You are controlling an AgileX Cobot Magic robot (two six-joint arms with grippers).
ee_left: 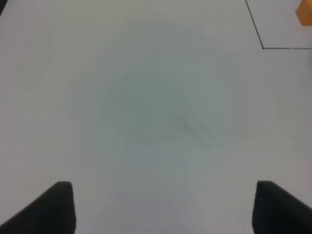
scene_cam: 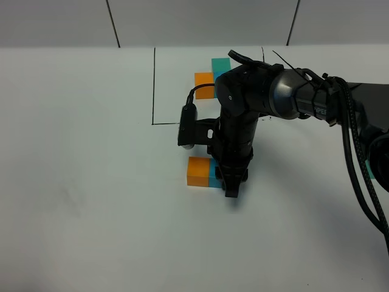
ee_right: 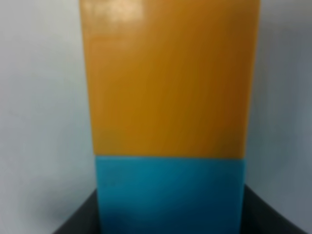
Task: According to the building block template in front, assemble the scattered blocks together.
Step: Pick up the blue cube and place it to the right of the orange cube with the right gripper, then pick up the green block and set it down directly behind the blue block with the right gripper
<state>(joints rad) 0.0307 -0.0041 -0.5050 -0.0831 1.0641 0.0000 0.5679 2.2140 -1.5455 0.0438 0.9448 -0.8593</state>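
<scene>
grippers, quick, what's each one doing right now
Left gripper: open, jaws wide apart, holding nothing.
Right gripper: closed on the blue block, which sits against the orange block.

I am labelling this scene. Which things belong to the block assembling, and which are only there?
Job: framed template; loose orange cube; blue cube; right gripper.
Only there: white table; left gripper.

white tabletop [scene_cam: 73,213] before a grey panelled wall [scene_cam: 61,21]
</scene>
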